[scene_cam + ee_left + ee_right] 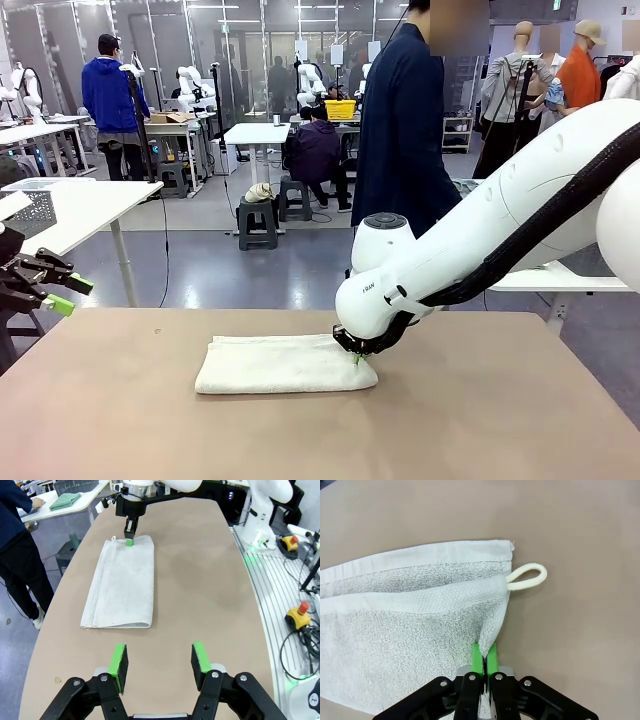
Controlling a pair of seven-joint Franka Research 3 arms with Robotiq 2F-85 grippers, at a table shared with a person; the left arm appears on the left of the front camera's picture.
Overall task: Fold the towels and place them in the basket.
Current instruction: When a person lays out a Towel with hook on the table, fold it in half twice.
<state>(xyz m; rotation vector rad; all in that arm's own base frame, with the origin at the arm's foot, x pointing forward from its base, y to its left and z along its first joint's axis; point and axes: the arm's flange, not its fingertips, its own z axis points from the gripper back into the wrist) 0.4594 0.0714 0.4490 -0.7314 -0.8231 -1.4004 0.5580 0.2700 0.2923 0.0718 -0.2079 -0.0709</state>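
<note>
Near side of desk: bare, open room along the whole near edge. Left gripper: fingers spread, nothing between them, hanging by the desk's left edge. Towel: cream-white, folded flat mid-desk, clear desk on every side, well apart from the left gripper. Right gripper: pressed together, pinching the top layer's edge at the towel's right end, near the corner loop. Front view: its fingers show below the right arm. Person beyond far edge, lower body covered by that arm.
</note>
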